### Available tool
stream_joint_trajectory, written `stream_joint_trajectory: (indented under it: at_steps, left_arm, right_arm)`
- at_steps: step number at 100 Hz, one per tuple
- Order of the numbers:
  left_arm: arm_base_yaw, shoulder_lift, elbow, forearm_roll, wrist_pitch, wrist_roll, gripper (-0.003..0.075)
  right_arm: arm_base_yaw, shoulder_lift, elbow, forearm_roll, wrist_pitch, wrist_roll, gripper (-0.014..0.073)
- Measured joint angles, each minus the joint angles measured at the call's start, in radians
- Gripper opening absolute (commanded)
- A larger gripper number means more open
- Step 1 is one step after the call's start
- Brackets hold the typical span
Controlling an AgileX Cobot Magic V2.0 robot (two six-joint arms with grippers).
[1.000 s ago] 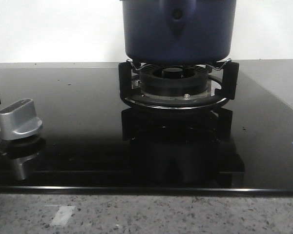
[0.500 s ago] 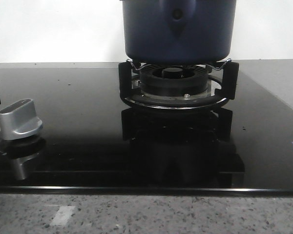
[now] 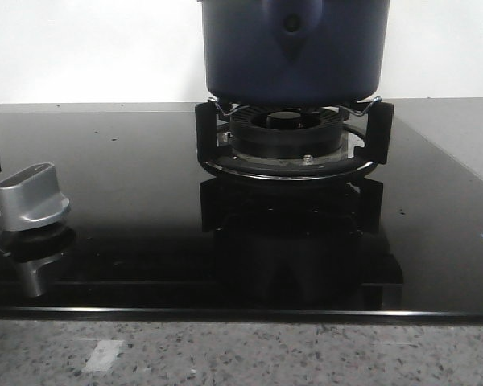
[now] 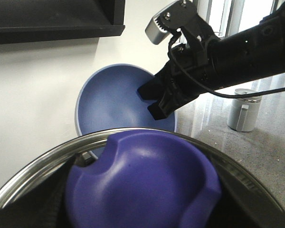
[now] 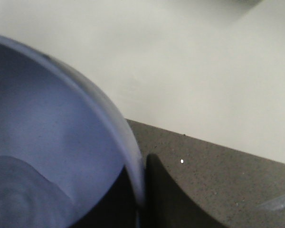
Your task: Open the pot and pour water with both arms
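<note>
The dark navy-blue pot (image 3: 294, 48) stands on the burner in the front view, its teardrop handle bracket (image 3: 292, 28) facing me; its top is cut off. No gripper shows in that view. In the left wrist view my left gripper (image 4: 142, 219) is shut on the purple-blue knob (image 4: 142, 180) of a steel-rimmed lid (image 4: 35, 173); its fingers are mostly hidden. Beyond the lid, my right gripper (image 4: 153, 100) pinches the rim of a tilted blue bowl (image 4: 114, 102). In the right wrist view the bowl's rim (image 5: 128, 156) sits between the dark fingers (image 5: 164, 194).
A black burner grate (image 3: 290, 141) stands on the glossy black cooktop (image 3: 145, 177). A silver control knob (image 3: 34, 197) is at the left. A speckled stone counter edge (image 3: 225, 354) runs in front. A grey metal cup (image 4: 243, 110) stands on the counter; a dark shelf (image 4: 57, 19) hangs on the wall.
</note>
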Motion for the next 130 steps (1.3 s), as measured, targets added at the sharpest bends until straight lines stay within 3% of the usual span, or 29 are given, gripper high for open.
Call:
stream_joint_trajectory:
  at_steps: [19,130]
  left_arm:
    - [0.0,0.0,0.0,0.0,0.0,0.0,0.0358]
    - [0.0,0.0,0.0,0.0,0.0,0.0,0.0358]
  right_arm:
    - [0.04,0.0,0.0,-0.127,-0.011,0.026,-0.0046]
    - [0.119,0.0,0.0,-0.523,-0.043,0.054,-0.0046]
